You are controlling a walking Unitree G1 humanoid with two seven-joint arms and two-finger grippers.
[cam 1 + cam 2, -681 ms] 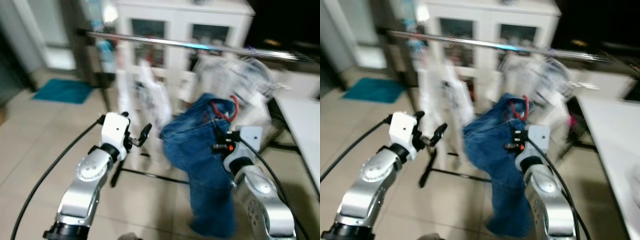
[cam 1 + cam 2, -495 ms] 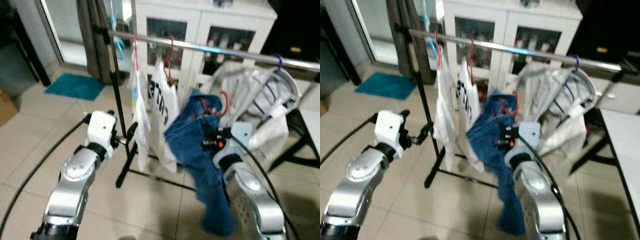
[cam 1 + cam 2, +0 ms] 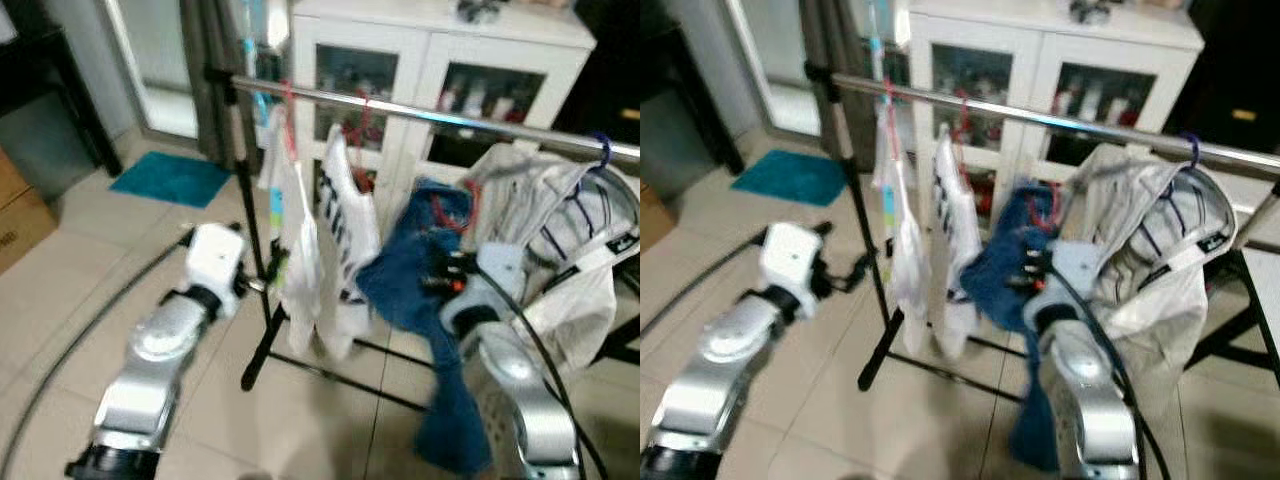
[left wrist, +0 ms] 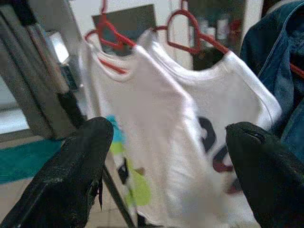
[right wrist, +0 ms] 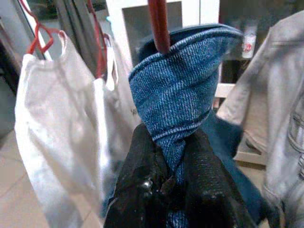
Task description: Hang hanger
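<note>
- we count two white shirts [image 3: 318, 245] on red hangers on one rail [image 3: 430, 108]
- our right end effector [image 5: 167, 183] clenches one blue jeans [image 5: 183, 90] on its red hanger [image 5: 158, 23]
- our left end effector [image 4: 166, 156] spread, empty

Two white shirts [image 3: 325, 240] hang before a white cabinet [image 3: 440, 70]; teal mat [image 3: 170, 180] on floor.

- Hanger [image 5: 159, 26]: red, its stem rising upright out of folded denim; the hook end is cut off at the frame edge in the right wrist view.
- Jeans [image 3: 405, 290]: blue denim draped over the hanger, bunched at the top, one leg trailing down toward the floor.
- Rail [image 3: 1060, 122]: horizontal metal bar just above the jeans; the hanger's top sits below it, between white shirts and a pale jacket.
</note>
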